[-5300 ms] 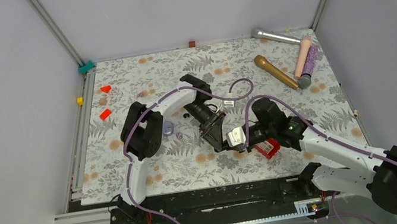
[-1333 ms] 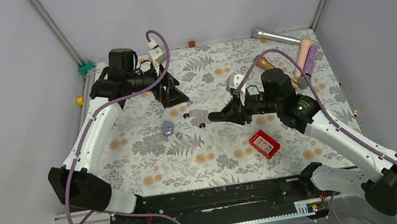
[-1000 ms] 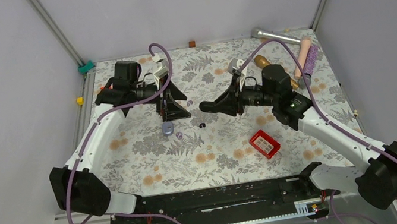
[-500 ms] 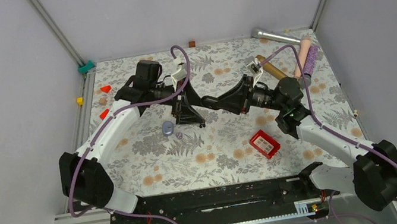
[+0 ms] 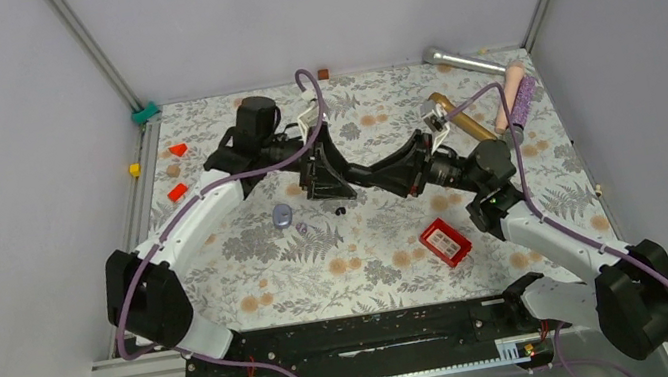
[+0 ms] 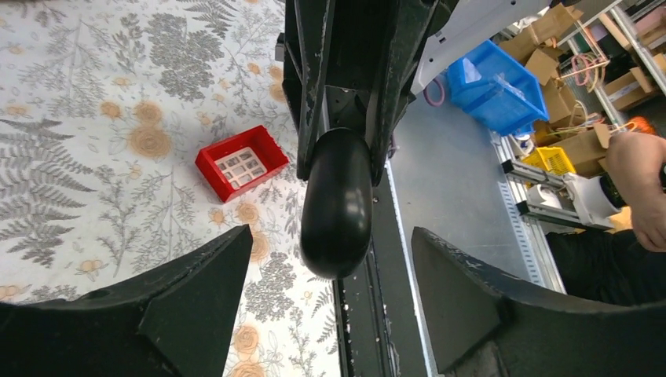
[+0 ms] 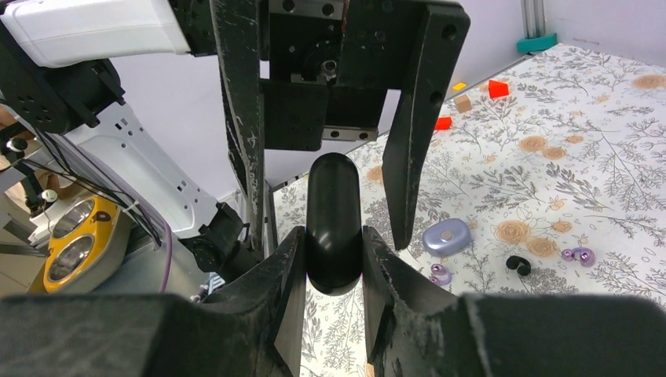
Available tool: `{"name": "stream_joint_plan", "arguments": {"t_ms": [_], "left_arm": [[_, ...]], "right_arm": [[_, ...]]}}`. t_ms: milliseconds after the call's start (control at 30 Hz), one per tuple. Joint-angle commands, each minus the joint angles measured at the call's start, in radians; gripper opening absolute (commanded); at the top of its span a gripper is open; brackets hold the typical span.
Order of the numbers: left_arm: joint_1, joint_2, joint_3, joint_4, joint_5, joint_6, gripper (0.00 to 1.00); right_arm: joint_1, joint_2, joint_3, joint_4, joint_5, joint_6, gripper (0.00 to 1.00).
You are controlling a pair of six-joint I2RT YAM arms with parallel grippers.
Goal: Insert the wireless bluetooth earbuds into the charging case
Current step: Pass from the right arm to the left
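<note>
right jaws: clamped on black case [image 7: 333, 212] | left jaws: spread either side of it

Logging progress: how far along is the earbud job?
No earbud looks inserted. In hand: the right gripper grips the glossy black oval case between the left gripper's open fingers. Remaining: tiny purple and black earbuds lie loose on the floral table by the lavender oval case.

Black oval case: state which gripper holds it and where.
The right gripper pinches the black oval case by one end; the left gripper's open jaws flank its free end, not touching.
</note>
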Motion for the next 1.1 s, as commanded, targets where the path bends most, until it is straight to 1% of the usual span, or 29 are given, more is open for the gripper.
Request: {"name": "stream_joint_plan", "arguments": {"t_ms": [0, 100, 300, 400, 533, 600, 667, 833, 933, 1067], "left_arm": [[-0.014, -0.048, -0.068, 0.306, 0.011, -0.218, 0.73], [-0.014, -0.050, -0.078, 0.344, -0.004, -0.255, 0.66], [-0.012, -0.070, -0.129, 0.483, -0.037, -0.351, 0.59], [-0.012, -0.066, -0.134, 0.517, -0.032, -0.388, 0.55], [-0.012, -0.064, -0.137, 0.534, -0.028, -0.403, 0.50], [-0.012, -0.063, -0.138, 0.534, -0.027, -0.404, 0.50], [-0.012, -0.061, -0.139, 0.535, -0.024, -0.407, 0.54], [-0.012, -0.059, -0.141, 0.541, -0.025, -0.412, 0.59], [-0.012, -0.057, -0.141, 0.545, -0.025, -0.414, 0.58], [-0.012, -0.053, -0.144, 0.572, -0.021, -0.436, 0.55]], "right_arm": [[-0.006, -0.017, -0.011, 0.100, 0.012, -0.036, 0.00], [-0.006, -0.017, -0.017, 0.106, 0.022, -0.042, 0.00], [-0.006, -0.015, -0.041, 0.149, 0.036, -0.031, 0.00], [-0.006, -0.016, -0.046, 0.156, 0.052, -0.033, 0.00], [-0.012, -0.018, -0.054, 0.163, 0.072, -0.034, 0.00], [-0.016, -0.020, -0.058, 0.166, 0.090, -0.031, 0.00], [-0.022, -0.018, -0.064, 0.178, 0.110, -0.015, 0.00], [-0.033, -0.012, -0.073, 0.211, 0.127, 0.022, 0.00], [-0.035, -0.012, -0.071, 0.210, 0.127, 0.029, 0.00], [-0.038, -0.001, -0.069, 0.208, 0.134, 0.042, 0.00]]}}
